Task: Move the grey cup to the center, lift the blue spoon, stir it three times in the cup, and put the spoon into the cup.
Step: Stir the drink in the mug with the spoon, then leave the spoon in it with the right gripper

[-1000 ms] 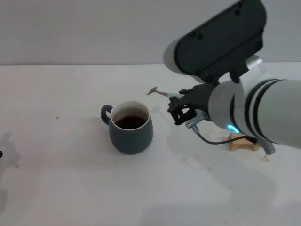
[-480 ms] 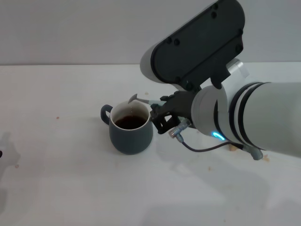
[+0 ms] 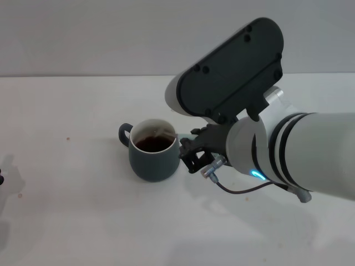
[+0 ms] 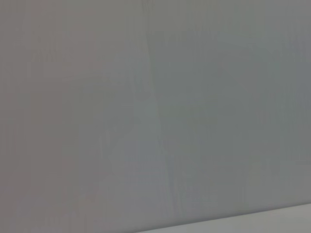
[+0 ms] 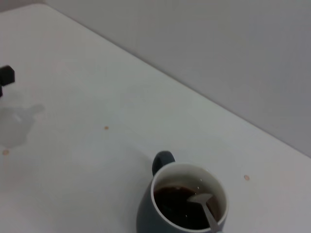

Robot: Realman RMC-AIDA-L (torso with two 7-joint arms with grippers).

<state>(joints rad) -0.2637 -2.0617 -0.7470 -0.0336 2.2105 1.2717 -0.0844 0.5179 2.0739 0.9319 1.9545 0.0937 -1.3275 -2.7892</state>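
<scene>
- The right gripper [image 3: 191, 152] is seen just beside the rim of the rounded slate-grey mug [image 3: 155, 158], mid-desk [image 3: 66, 221]; its fingers are parted only slightly.
- The slim blue-handled metal spoon [image 5: 205, 208] is held bowl-first over the mug's brown liquid.

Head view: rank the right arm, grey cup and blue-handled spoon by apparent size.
1. Right arm, partly because it is nearest the camera.
2. Grey cup.
3. Blue-handled spoon, its bowl showing inside the cup.
</scene>
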